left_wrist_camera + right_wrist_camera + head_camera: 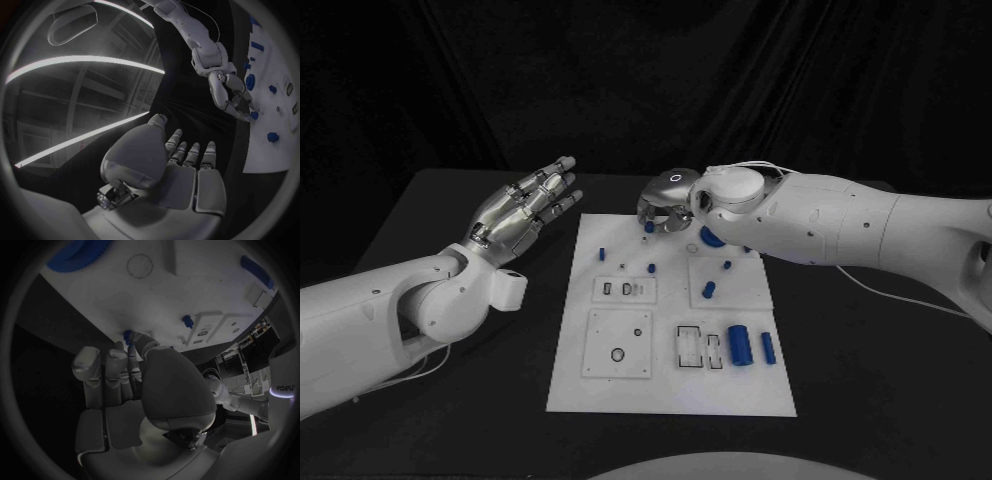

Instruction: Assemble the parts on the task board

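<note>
Fingers of the right hand (666,205) pinch a small blue part (649,226); left hand (527,209) hovers spread, empty.

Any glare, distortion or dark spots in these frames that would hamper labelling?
Head view: task board evenly lit, backdrop black. Left wrist view: bright ceiling light strips bend with the fisheye, left hand dim. Right wrist view: right hand shaded, the board's edge bows.

White glossy arms (387,300), silver segmented robot hand (524,208), thin white cables.

A black table (473,400) carries the white task board (672,385).
</note>
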Available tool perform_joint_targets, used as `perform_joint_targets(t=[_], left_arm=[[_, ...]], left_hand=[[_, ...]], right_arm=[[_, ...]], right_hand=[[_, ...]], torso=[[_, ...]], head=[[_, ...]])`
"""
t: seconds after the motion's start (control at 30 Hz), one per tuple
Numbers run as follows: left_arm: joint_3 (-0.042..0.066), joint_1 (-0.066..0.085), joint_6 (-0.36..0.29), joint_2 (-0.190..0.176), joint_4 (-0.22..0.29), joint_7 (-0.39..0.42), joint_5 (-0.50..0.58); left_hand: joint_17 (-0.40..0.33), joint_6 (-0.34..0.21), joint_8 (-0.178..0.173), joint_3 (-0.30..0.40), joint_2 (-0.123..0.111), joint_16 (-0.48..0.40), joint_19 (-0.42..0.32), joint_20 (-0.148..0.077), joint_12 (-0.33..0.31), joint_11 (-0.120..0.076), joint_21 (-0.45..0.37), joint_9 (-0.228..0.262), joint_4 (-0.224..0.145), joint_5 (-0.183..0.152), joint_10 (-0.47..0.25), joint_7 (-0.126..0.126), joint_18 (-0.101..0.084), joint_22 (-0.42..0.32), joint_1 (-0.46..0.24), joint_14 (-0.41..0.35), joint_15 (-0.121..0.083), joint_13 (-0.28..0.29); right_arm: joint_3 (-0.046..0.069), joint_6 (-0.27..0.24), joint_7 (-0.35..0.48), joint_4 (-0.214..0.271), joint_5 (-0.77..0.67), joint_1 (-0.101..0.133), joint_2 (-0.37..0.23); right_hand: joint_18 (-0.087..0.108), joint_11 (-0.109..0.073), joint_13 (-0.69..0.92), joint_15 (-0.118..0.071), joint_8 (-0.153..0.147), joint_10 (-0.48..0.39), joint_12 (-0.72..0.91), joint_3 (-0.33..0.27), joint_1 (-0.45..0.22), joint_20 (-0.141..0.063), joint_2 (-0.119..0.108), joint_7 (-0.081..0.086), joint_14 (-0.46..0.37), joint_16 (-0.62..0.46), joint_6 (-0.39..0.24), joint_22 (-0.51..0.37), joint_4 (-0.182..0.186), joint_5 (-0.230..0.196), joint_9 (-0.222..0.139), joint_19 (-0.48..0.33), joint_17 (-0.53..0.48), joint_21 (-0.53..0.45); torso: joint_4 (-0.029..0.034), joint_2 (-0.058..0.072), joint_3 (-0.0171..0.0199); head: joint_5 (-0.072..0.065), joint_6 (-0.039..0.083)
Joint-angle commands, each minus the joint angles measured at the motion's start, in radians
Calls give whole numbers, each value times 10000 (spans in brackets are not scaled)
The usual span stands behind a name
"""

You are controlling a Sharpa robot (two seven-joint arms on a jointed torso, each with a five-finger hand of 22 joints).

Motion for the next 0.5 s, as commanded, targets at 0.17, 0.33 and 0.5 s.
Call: perform_joint_targets(t=[0.17, 0.33, 0.5], left_arm=[[9, -19, 150, 17, -5, 405, -12], [9, -22, 157, -13, 3, 376, -12], [9, -24, 153, -42, 19, 369, -12]], left_hand=[[-16, -2, 49, 67, 36, -37, -10, 72, -17, 99, -36, 6, 3, 11, -16, 37, 128, -16, 35, -5, 83, -8], [-16, -2, 49, 67, 36, -37, -10, 72, -17, 99, -36, 6, 3, 11, -16, 37, 128, -16, 35, -5, 83, -8], [-16, -10, 48, 75, 38, -37, -10, 74, -20, 106, -36, 5, -1, 4, -26, 44, 128, -16, 32, -5, 81, -11]], right_arm=[[-1, 370, -658, -4, -47, -47, -145], [-1, -463, -572, 5, -47, -47, -371], [-1, -1434, -273, 335, -47, 84, -826]], right_hand=[[235, 131, -73, 143, -847, -1582, -541, -246, -30, 178, -73, -370, -544, -333, -1418, -329, -210, -316, -455, -492, -524, -534], [298, 160, -173, 205, -1004, -2557, -699, -909, -85, 241, -32, -935, -874, -533, -4346, -462, -75, -936, -1701, -739, -886, -887], [317, 152, -164, 210, -961, -2576, -541, -1178, -81, 260, 5, -937, -976, -631, -4394, -506, 223, -1103, -1813, -805, -1072, -1022]], torso=[[5, -6, -6], [-17, -20, -6], [-29, -29, -8]], head=[[16, 20], [74, 55], [123, 71]])
